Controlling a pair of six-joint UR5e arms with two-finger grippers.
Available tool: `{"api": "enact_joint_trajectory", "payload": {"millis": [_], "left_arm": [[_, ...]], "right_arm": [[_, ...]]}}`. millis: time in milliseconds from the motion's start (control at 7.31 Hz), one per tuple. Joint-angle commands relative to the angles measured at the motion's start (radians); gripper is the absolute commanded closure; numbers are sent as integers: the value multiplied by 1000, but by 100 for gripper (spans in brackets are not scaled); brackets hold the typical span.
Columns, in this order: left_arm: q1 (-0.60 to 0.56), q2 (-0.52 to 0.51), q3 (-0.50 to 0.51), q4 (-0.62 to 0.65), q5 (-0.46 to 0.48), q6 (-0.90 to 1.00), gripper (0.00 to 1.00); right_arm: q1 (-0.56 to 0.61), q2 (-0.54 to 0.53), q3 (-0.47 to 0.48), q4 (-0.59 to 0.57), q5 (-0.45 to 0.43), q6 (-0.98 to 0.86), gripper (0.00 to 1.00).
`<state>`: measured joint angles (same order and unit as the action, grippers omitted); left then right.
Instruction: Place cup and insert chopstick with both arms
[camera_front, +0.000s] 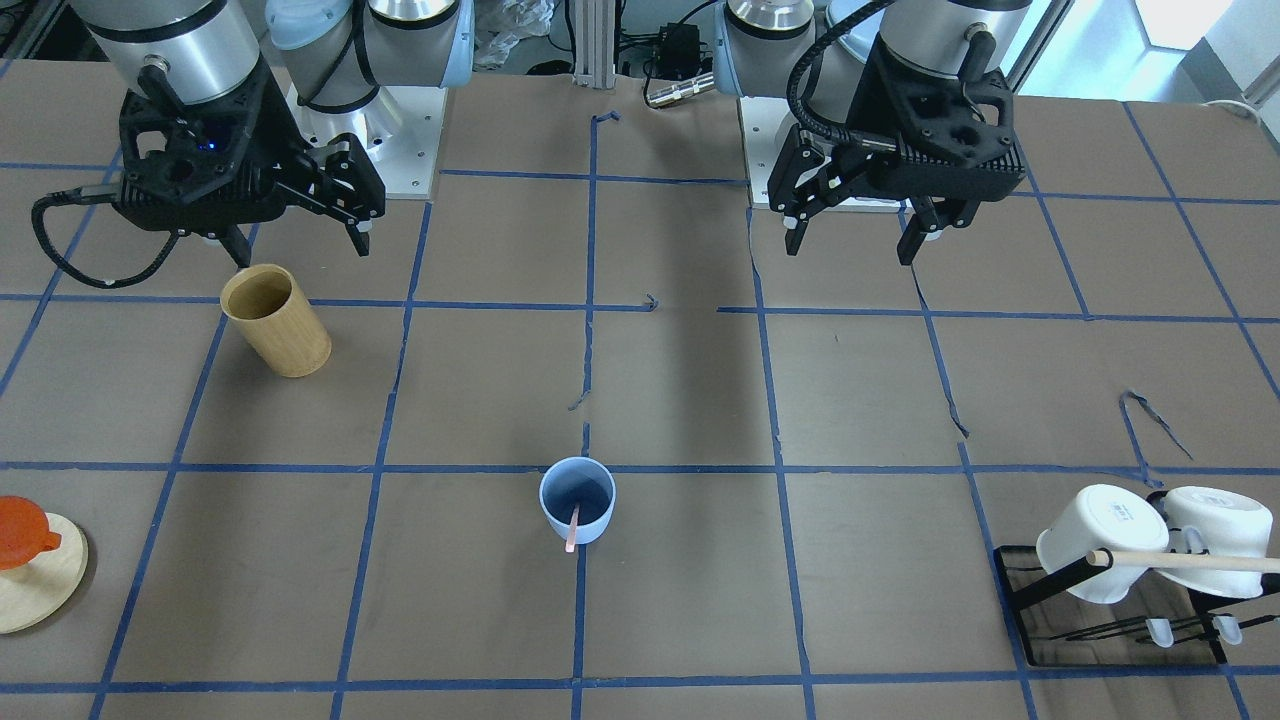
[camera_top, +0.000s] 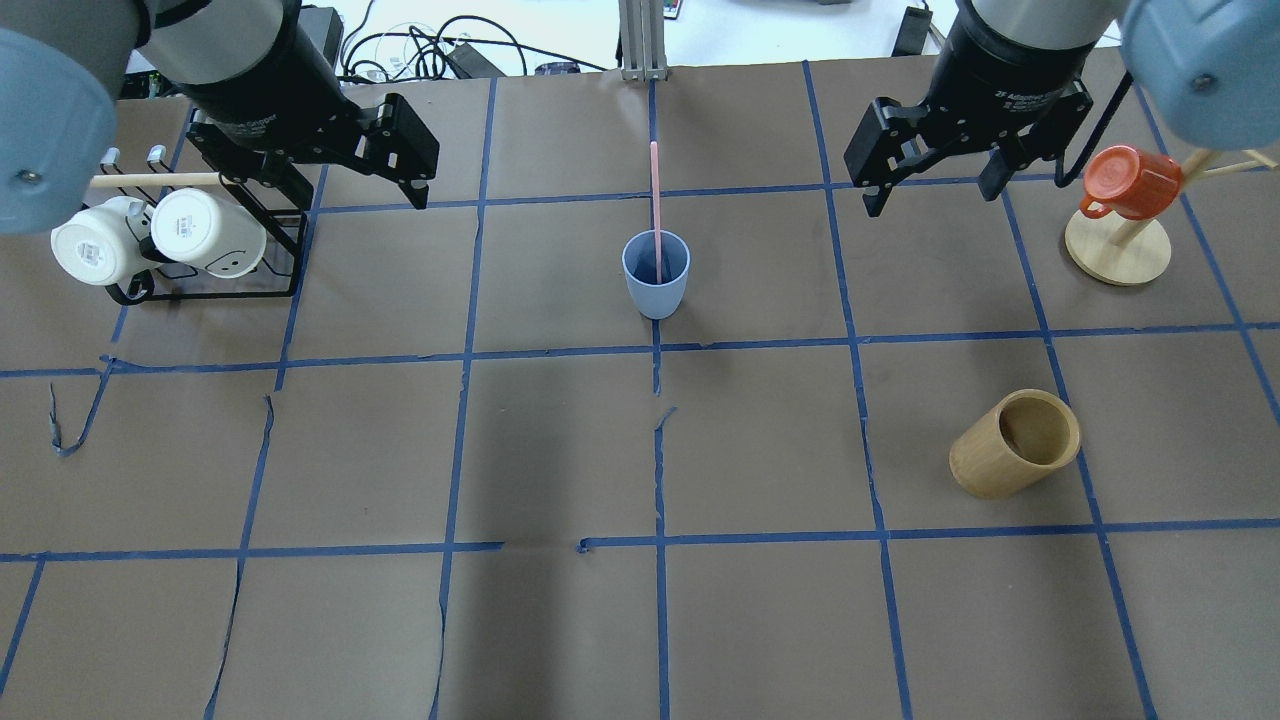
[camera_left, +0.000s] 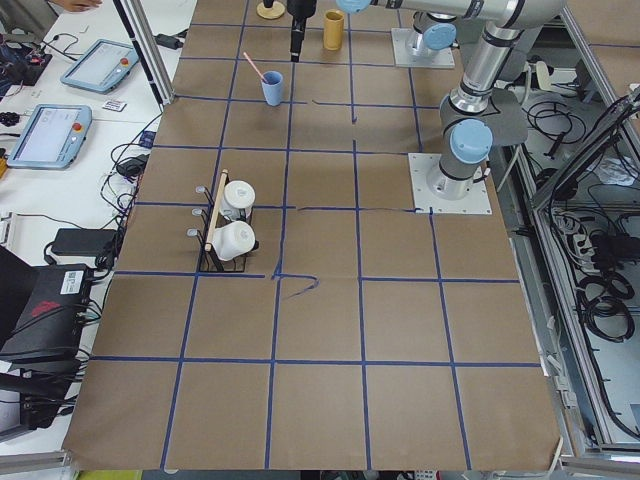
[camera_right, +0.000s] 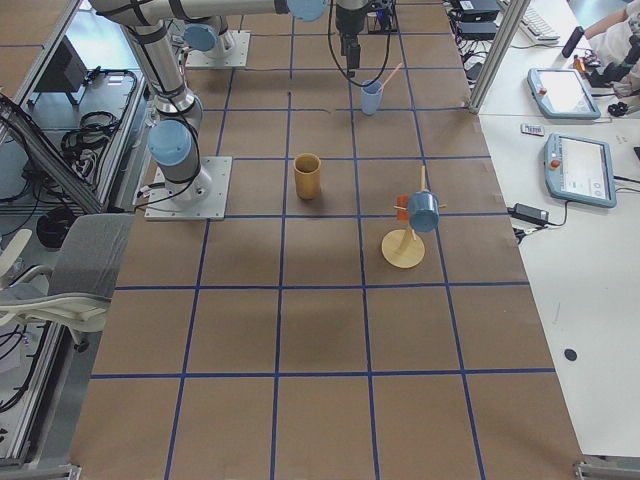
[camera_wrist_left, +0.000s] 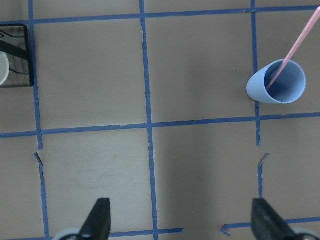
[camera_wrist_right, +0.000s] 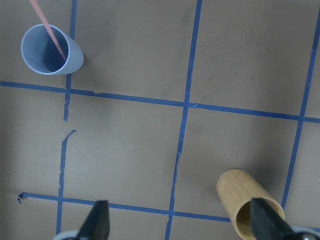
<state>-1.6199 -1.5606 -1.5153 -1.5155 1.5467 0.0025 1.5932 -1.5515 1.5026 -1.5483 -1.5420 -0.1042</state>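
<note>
- blue cup (camera_top: 656, 275) mid desk (camera_top: 560, 450); pink chopstick (camera_top: 656, 190) juts out of it, leaning away from robot, blocks that side
- bamboo cup (camera_top: 1014, 444) on the right, well apart; wide passage between
- mug rack (camera_top: 215, 296) far left and mug stand (camera_top: 1117, 258) far right crowd those corners

We count two grippers, the left gripper (camera_top: 355, 195) at the upper left of the overhead view and the right gripper (camera_top: 930, 197) at its upper right. Near the centre stands one blue cup (camera_top: 656, 275) with one pink chopstick (camera_top: 655, 195) in it, and at the lower right there is one bamboo cup (camera_top: 1012, 445). We also count two white mugs (camera_top: 205, 232) on one black rack (camera_top: 200, 297) at the upper left, and one wooden stand (camera_top: 1115, 255) at the upper right bearing one orange mug (camera_top: 1128, 180) — with one blue mug (camera_right: 425, 212) beside it in the right side view.
</note>
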Motion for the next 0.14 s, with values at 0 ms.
{"api": "enact_joint_trajectory", "payload": {"millis": [0], "left_arm": [[0, 1, 0, 0, 0, -1, 0]], "right_arm": [[-1, -2, 2, -1, 2, 0, 0]]}}
